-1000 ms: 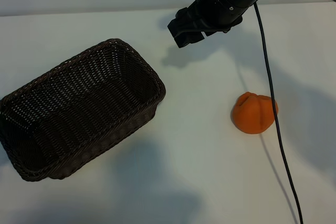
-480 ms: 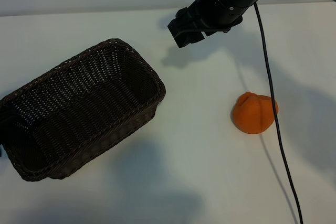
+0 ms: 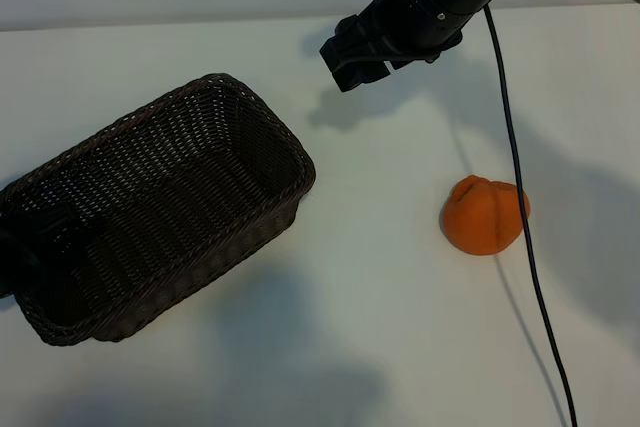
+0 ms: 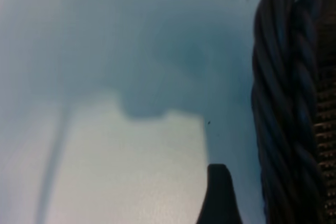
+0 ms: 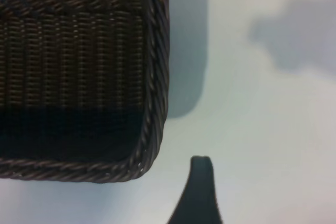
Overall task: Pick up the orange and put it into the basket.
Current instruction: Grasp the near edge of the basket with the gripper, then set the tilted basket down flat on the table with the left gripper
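The orange [image 3: 485,215] sits on the table [image 3: 380,327] well apart from the basket [image 3: 150,209], below and right of the right gripper [image 3: 345,65], whose spread, empty fingers hover nearer than the left's.

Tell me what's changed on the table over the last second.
A dark shape, probably the left gripper, has come in at the basket's left end. The orange, the basket and the empty right gripper above the table have stayed put.
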Robot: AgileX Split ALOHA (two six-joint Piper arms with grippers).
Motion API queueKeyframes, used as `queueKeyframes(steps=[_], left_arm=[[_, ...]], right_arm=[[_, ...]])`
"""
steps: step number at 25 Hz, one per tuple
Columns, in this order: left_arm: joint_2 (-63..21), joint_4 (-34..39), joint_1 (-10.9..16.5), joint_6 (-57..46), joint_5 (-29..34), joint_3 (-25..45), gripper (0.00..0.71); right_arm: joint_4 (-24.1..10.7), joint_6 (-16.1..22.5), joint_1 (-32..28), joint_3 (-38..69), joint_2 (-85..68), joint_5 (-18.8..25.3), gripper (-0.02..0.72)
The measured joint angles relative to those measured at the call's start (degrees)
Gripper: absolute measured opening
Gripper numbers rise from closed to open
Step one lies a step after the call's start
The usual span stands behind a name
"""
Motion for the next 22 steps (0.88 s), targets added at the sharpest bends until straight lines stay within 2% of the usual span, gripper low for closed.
queueKeyframes(steps=[6, 17, 22], left_arm=[[0.2, -0.2, 0.0, 0.0, -3.5, 2.3, 0.466], [0.3, -0.6, 0.3, 0.0, -4.6, 2.7, 0.3], [2.9, -1.6, 0.3, 1.4, -5.6, 2.7, 0.234]], right_arm=[[0.0, 0.0, 0.0, 0.0, 0.0, 0.1, 0.595], [0.0, 0.0, 0.0, 0.0, 0.0, 0.5, 0.595], [0.0, 0.0, 0.0, 0.0, 0.0, 0.5, 0.595]])
